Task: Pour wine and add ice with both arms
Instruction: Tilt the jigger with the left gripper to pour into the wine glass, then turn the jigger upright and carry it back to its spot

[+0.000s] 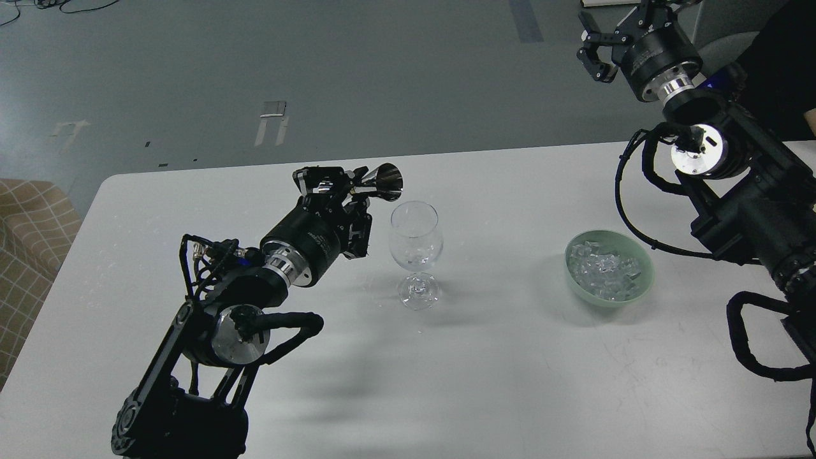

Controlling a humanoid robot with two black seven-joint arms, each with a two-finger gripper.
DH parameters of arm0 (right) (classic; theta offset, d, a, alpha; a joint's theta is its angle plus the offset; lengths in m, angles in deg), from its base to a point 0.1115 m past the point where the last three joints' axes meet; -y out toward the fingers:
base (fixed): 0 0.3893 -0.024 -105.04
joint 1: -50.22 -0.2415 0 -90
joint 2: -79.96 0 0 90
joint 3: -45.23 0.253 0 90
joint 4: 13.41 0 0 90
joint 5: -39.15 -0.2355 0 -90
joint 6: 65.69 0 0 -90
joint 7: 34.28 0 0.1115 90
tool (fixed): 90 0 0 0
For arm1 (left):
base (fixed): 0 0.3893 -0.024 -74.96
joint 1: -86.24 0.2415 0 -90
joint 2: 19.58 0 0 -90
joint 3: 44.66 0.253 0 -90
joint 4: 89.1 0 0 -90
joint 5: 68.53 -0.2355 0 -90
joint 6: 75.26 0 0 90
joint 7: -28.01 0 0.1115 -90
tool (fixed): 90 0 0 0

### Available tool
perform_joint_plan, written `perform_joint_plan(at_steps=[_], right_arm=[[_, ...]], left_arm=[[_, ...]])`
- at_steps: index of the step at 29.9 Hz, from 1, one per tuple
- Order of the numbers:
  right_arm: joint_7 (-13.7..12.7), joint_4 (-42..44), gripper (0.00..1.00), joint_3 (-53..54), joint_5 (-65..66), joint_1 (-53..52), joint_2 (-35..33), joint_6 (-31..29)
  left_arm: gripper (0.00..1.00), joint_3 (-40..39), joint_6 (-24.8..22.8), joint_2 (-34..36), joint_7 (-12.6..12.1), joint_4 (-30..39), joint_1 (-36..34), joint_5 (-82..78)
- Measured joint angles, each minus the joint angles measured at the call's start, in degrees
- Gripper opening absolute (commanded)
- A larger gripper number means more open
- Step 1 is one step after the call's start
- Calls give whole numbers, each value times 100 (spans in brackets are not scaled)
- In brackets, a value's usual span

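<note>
A clear stemmed wine glass (415,252) stands upright near the middle of the white table (497,370). My left gripper (347,188) is shut on a small shiny metal measuring cup (382,180), held tilted with its mouth just above and left of the glass rim. A heap of clear ice cubes (605,271) lies in a pale green bowl (645,280) to the right of the glass. My right gripper (602,41) is raised high beyond the table's far edge, fingers spread and empty.
A tan checked chair or cushion (29,236) sits off the table's left edge. The grey floor beyond the far edge carries tape marks (273,121). My right arm's thick links (752,210) and cable loops overhang the table's right side.
</note>
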Motion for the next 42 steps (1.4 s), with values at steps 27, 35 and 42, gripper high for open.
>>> perform_joint_plan(at_steps=[27,35,42], right_arm=[[0,0,100,8,0,10,5,0],[0,0,100,9,0,10,1,0],[0,0,100,9,0,9,1,0]], left_arm=[[0,403,-322,173,-32,132,-67,-1612],[0,440,-388,189,-31,134,-165,-2169],[0,497,-457,380,-17,142,-297,-2770]])
